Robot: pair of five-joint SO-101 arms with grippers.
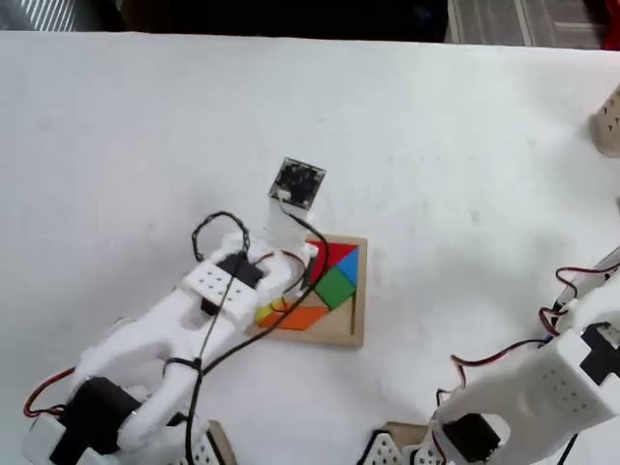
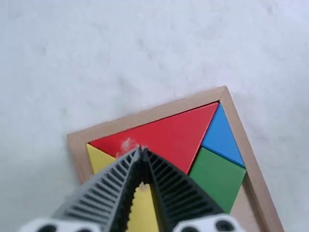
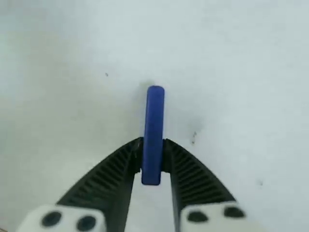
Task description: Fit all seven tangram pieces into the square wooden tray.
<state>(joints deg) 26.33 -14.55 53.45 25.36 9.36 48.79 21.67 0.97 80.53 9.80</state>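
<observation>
The square wooden tray [image 1: 355,334] lies mid-table and holds a red triangle [image 2: 169,135], a light blue triangle [image 2: 221,137], a green square [image 2: 217,175], a yellow piece [image 2: 99,157] and an orange piece [image 1: 295,318]. A patch of bare tray floor [image 2: 244,208] shows beside the green square. My left gripper [image 2: 142,152] is shut and empty, with its tips right above the seam between red and yellow. Away from the tray, over bare table, my right gripper [image 3: 153,145] is shut on a dark blue piece [image 3: 155,116], which it holds on edge. The right arm [image 1: 542,387] is at the lower right.
A perforated wooden block [image 1: 608,121] stands at the table's right edge. The arm bases [image 1: 392,450] and loose cables [image 1: 218,228] crowd the near edge. Open white tabletop lies beyond and to the right of the tray.
</observation>
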